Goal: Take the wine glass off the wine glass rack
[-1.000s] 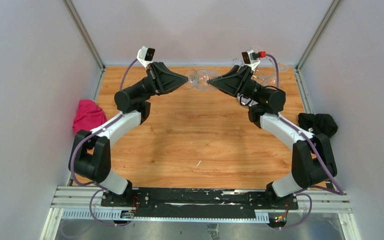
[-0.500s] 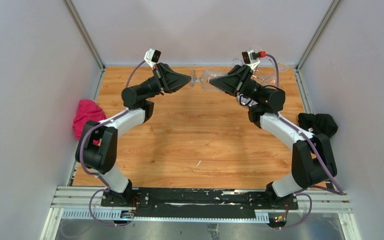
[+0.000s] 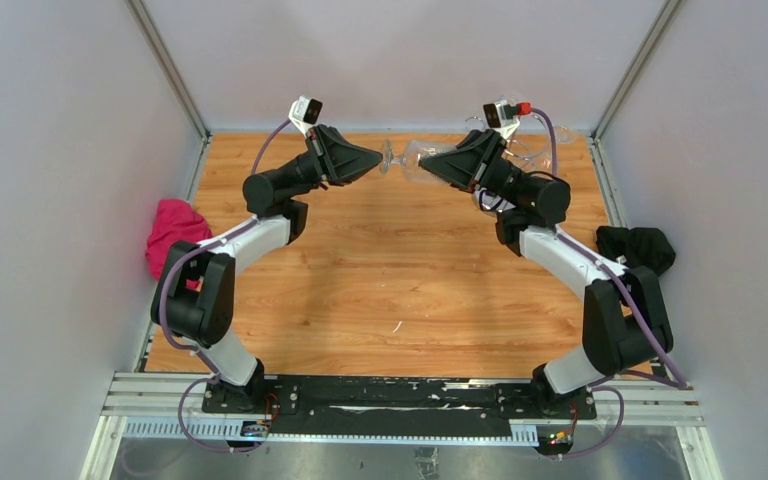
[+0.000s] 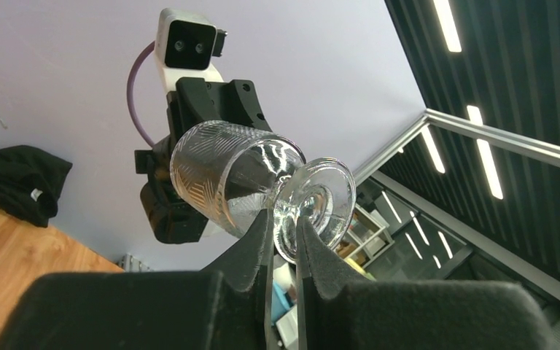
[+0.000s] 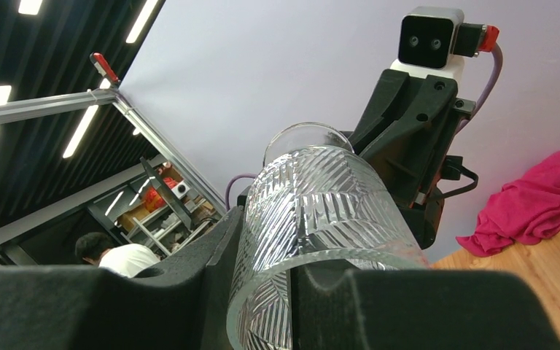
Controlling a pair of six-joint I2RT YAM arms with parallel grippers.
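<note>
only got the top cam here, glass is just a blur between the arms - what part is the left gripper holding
observer: the left wrist view shows the left gripper pinched on the edge of the wine glass's foot.
operator: and the right one
observer: the right wrist view shows the right gripper at the bowl's open end, one finger against the outer wall; it clamps the bowl now.
operator: plain glass or patterned
observer: patterned: the bowl carries cut zigzag lines, sharp in both wrist views.
</note>
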